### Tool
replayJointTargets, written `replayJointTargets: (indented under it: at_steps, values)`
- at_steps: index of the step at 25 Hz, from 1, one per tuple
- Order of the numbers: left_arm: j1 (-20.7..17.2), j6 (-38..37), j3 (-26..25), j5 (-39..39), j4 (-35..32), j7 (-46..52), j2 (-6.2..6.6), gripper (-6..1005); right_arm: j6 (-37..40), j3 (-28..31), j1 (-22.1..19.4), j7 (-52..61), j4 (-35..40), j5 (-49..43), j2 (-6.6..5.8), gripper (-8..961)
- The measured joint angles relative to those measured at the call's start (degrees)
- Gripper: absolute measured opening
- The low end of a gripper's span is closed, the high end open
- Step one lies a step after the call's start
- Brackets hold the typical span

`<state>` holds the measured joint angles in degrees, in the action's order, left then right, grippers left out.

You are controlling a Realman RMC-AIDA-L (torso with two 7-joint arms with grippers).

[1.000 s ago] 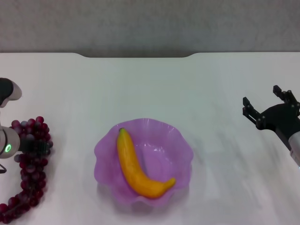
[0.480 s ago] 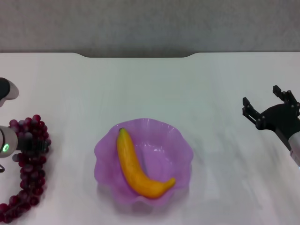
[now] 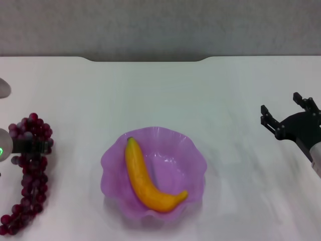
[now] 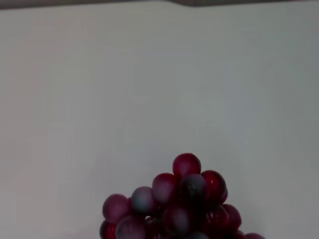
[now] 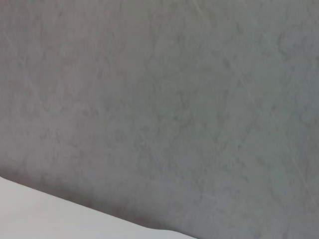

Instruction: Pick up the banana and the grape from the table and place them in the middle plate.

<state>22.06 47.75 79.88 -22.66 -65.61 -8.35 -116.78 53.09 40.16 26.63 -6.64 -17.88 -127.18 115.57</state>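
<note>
The banana (image 3: 148, 181) lies inside the purple scalloped plate (image 3: 193, 150) at the middle of the white table (image 3: 160, 95). The dark red-purple grape bunch (image 3: 27, 170) is at the far left edge of the head view, well left of the plate. My left gripper (image 3: 30, 146) is shut across the bunch's upper part, and the bunch's lower end trails toward the bottom left corner. The bunch's top also shows in the left wrist view (image 4: 174, 204). My right gripper (image 3: 281, 108) is open and empty above the table at the far right.
The table's dark notched far edge (image 3: 145, 59) runs along the back with a grey wall behind it. The right wrist view shows only the grey wall (image 5: 159, 99) and a corner of the table (image 5: 30, 214).
My left gripper has moved left and a little toward the far edge with the grape bunch in it. The banana, the plate and the right arm have not moved.
</note>
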Motion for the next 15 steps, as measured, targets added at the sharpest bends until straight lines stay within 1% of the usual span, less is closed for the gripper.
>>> replayJointTargets:
  at_steps: [3,9,12,15]
  values:
    - [-1.4,1.6,0.3,0.0,-3.6,0.0,0.11,280,0.0,0.0,0.0,0.0,0.2,0.0,0.05,882]
    - [-5.6,5.8,0.2,-0.3,-14.7,-0.7,0.35,278,0.0,0.0,0.1,0.0,0.2,0.0,0.08,882]
    - [-7.8,6.9,0.4,-2.9,-19.8,-2.5,0.33,276,-0.1,0.0,0.1,0.1,0.2,0.0,0.09,882]
    - [-8.6,10.5,-0.3,-6.7,-24.2,-5.8,0.43,275,-0.1,0.0,0.2,0.1,0.2,0.0,0.09,882]
